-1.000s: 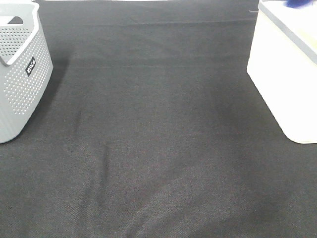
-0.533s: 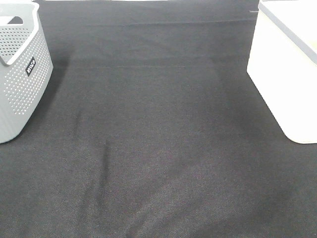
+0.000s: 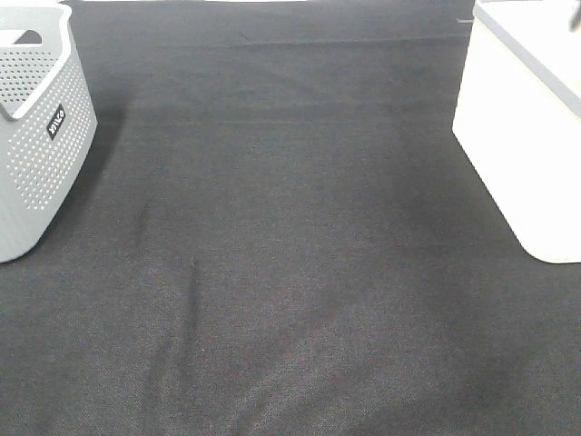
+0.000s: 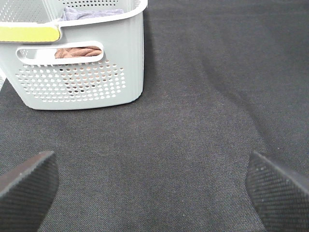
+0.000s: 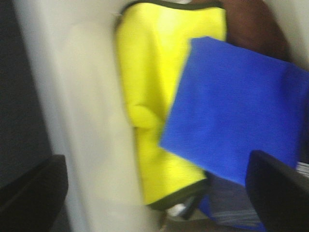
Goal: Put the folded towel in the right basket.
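The folded blue towel (image 5: 231,111) shows only in the right wrist view. It lies inside the white right basket (image 5: 82,121) on top of a yellow cloth (image 5: 154,87). My right gripper (image 5: 157,193) hangs above it with its jaws wide apart and nothing between them. The white basket also stands at the right edge of the high view (image 3: 517,136), where the towel and both grippers are out of view. My left gripper (image 4: 154,193) is open and empty above the black cloth.
A grey perforated basket (image 3: 36,136) stands at the far left. In the left wrist view (image 4: 82,72) it holds a brown towel (image 4: 77,51) and a grey-blue one. A black cloth (image 3: 290,254) covers the table between the baskets.
A blue patch at the top right corner of the high view one second ago is gone. Nothing else has moved there.
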### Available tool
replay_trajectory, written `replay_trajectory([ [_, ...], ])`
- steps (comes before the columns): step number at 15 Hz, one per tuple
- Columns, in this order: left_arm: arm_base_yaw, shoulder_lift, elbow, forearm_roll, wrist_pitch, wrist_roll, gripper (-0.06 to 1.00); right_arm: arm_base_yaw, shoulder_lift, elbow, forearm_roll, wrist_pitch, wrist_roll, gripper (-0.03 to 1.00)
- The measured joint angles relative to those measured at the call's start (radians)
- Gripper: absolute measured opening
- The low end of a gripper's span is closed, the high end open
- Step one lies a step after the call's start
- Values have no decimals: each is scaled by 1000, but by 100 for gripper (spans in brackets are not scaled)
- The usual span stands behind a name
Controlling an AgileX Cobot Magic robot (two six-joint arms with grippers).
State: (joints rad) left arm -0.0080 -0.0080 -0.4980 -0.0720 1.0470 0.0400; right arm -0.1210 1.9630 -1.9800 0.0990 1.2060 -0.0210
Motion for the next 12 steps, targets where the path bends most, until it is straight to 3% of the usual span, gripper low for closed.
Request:
replay_trajectory([
  [2, 0, 0, 0, 0, 0, 0, 98, 146, -43, 0, -32, 2, 15, 96],
  [3, 0, 0, 0, 0, 0, 0, 98, 178, -58, 0, -33, 4, 28, 96],
  [6, 0, 0, 0, 0, 0, 0, 98, 198, -172, 81, -20, 5, 97, 96],
  [10, 0, 0, 0, 0, 0, 0, 98, 198, -526, 485, -63, -7, 112, 96],
  [11, 0, 0, 0, 0, 0, 0, 98, 198, -526, 485, -63, -7, 112, 96],
  [12, 0, 0, 0, 0, 0, 0, 98, 198, -663, 596, -65, -27, 110, 96],
])
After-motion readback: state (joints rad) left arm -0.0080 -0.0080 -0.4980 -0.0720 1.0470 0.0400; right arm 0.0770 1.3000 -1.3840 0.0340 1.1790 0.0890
